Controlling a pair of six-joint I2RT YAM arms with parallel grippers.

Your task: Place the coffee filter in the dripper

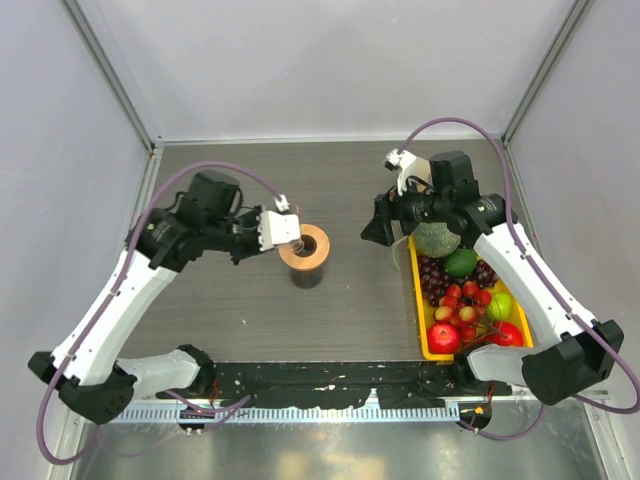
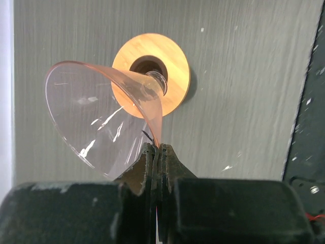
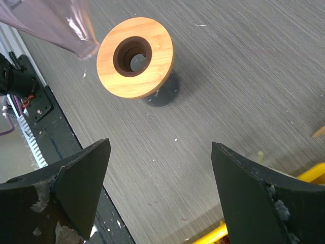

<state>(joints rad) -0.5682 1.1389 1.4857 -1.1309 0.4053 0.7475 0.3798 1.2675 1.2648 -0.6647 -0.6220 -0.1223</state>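
- now, the left gripper [image 2: 156, 151] is seen pinched fully shut on the rim of the small clear glass dripper cone [image 2: 96, 117]. the cone is held tilted just ahead of the fingertips, its narrow tip aimed at the dark centre hole of the round orange-brown wooden collar [image 2: 175, 61].
- the tip is judged to be at the hole's edge and not seated; in the right wrist view it appears apart from the collar. the cone should therefore be brought upright over the hole before it is lowered.
- the thin rim grip should be firm yet unforced, since glass can slip or chip between the pads.
- the right gripper [image 3: 161, 147] is spread wide and nothing is held in it. the collar lies well ahead of its jaws, and the yellow plastic fruit tray [image 3: 312, 175] lies just beyond one finger.
- the thin tan-brown paper coffee filter is partly in view behind the right gripper, by the far end of the fruit tray, so it must be picked up first; the empty right gripper is judged suited to that pick.
- the filter should be placed only once the cone is settled and steady.
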